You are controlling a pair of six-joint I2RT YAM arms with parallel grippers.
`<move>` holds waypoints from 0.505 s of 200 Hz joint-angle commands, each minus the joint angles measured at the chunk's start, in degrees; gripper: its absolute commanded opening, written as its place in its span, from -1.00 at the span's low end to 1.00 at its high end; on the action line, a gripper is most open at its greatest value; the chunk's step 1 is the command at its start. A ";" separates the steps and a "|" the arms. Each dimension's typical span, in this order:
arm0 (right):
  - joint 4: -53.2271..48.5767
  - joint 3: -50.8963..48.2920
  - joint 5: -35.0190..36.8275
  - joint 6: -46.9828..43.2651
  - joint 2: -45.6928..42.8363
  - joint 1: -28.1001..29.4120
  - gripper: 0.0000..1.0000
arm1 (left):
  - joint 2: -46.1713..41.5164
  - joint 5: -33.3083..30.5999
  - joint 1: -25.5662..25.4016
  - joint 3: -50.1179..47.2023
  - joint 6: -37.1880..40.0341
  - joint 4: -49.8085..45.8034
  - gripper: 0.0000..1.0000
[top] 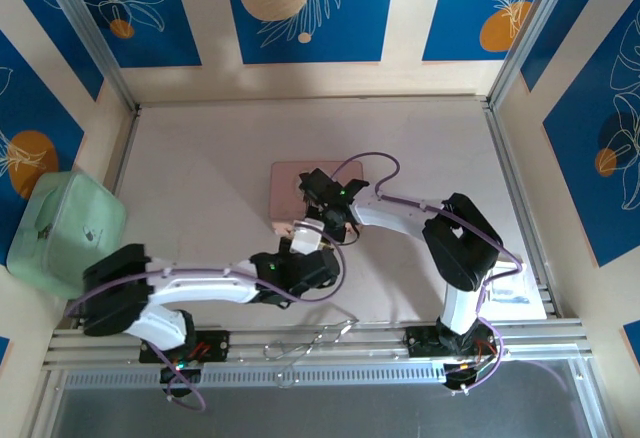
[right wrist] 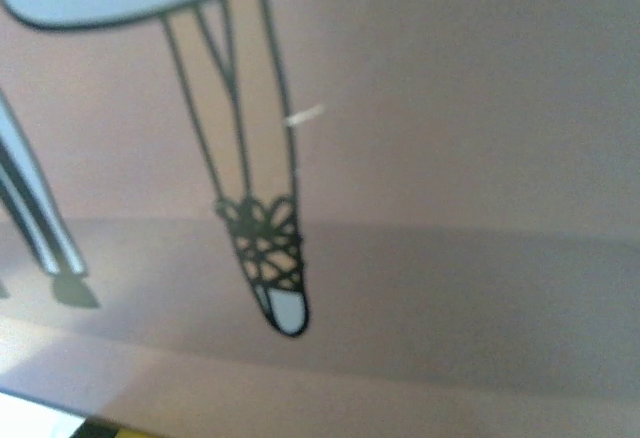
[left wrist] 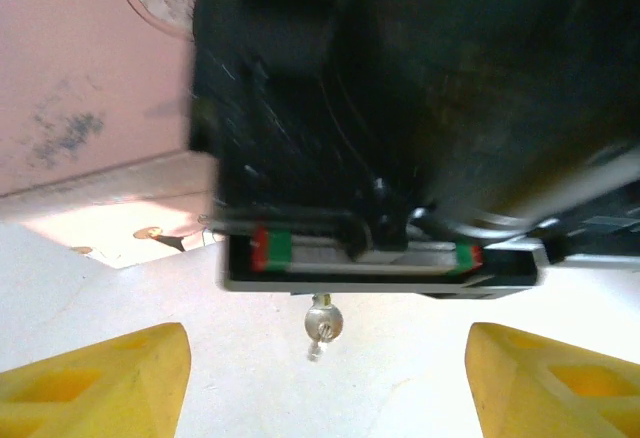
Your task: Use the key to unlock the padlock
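Note:
The pink tin [top: 290, 186] lies mid-table, and its lid with the cartoon legs [right wrist: 262, 248] is very close in the right wrist view. My right gripper [top: 326, 192] sits low near the tin's front edge; its jaws are hidden. In the left wrist view its black body [left wrist: 380, 158] looms close, and a small silvery key-like piece [left wrist: 322, 320] pokes out beneath it. I cannot tell what holds that piece. My left gripper [left wrist: 325, 388] is open just in front, yellow fingers [left wrist: 100, 378] wide apart, nothing between them. The blue padlock is hidden.
A pale green lidded box [top: 65, 230] stands at the table's left edge. A bent wire tool [top: 312, 339] lies on the front rail between the arm bases. A printed sheet [top: 515, 293] lies at the right, by the right arm's base.

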 commanded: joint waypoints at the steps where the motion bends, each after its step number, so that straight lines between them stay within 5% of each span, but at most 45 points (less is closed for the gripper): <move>1: -3.30 -2.59 -5.00 1.32 2.14 1.67 -1.00 | -5.81 2.11 -0.13 0.68 -4.38 -6.90 0.41; 33: -4.84 -1.90 -2.35 -0.20 2.07 2.15 -1.00 | -13.18 4.93 2.88 0.24 -9.97 -15.82 0.25; 101: -3.89 -3.27 -0.77 -0.73 2.05 3.11 -0.98 | -22.42 10.28 9.61 -3.80 -10.75 -13.81 0.08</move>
